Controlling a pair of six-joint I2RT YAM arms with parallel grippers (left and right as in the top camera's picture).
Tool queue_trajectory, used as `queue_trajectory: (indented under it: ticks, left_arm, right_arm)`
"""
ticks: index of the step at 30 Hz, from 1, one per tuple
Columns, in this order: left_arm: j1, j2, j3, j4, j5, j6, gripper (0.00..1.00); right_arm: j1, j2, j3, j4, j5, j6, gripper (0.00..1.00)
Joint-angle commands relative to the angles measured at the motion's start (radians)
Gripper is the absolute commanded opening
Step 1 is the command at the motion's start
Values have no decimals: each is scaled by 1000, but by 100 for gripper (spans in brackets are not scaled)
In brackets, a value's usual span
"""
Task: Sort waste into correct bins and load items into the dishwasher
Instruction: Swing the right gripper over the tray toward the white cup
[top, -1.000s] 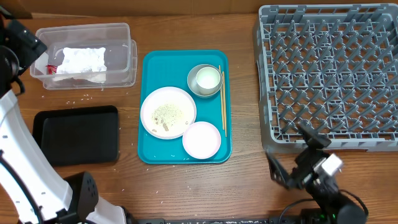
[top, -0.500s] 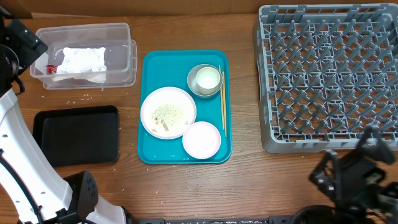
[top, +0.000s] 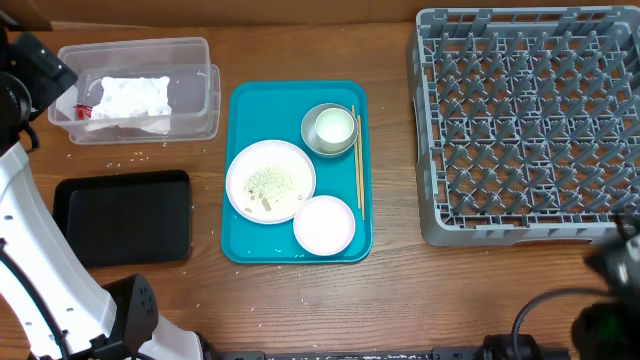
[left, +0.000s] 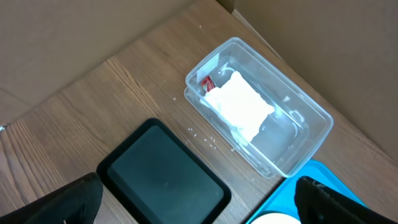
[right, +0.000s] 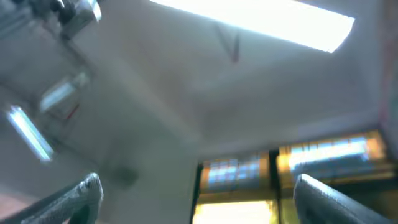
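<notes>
The clear tub (top: 196, 92) holds the white napkin (top: 130, 98) and the red wrapper (top: 84, 110); the black tray (top: 125, 215) lies in front of it. The plate (top: 270, 180) bears rice grains, with the pinkish bowl (top: 324, 224) beside it. The white cup (top: 334, 126) sits in the grey bowl (top: 312, 140), and the chopsticks (top: 358, 165) lie alongside. The dish rack (top: 530, 120) stands at the right. My left gripper (left: 199, 211) hangs open high above the black tray (left: 165, 180) and tub (left: 292, 143). My right gripper (right: 199, 205) is open, pointing at the ceiling.
The dishes rest on a teal serving tray (top: 250, 240) in the middle of the table. Loose white grains (top: 130, 160) are scattered on the wood between tub and black tray. My right arm (top: 615, 265) shows only at the bottom right corner. Cardboard walls stand behind the table.
My right arm has drawn back from the rack's front edge to the bottom right corner, nearly out of the overhead view. The left arm and all objects stay put.
</notes>
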Motion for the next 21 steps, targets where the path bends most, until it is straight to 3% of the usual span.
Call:
queue_trajectory:
  ticks: [1, 7, 11, 14, 21]
  left_arm:
    - [6, -2, 4, 0, -13, 10, 100]
    - [6, -2, 4, 0, -13, 10, 100]
    - [6, -2, 4, 0, -13, 10, 100]
    - [6, -2, 4, 0, -13, 10, 100]
    - [6, -2, 4, 0, -13, 10, 100]
  right_arm:
    - [-2, 216, 237, -269, -256, 12, 100]
    - [31, 563, 737, -945, -403, -13, 100]
    - [124, 811, 1044, -1358, -320, -210, 100]
    - [223, 962, 1139, -1618, -281, -268, 100]
    - [391, 1239, 1139, -1981, -218, -320, 100]
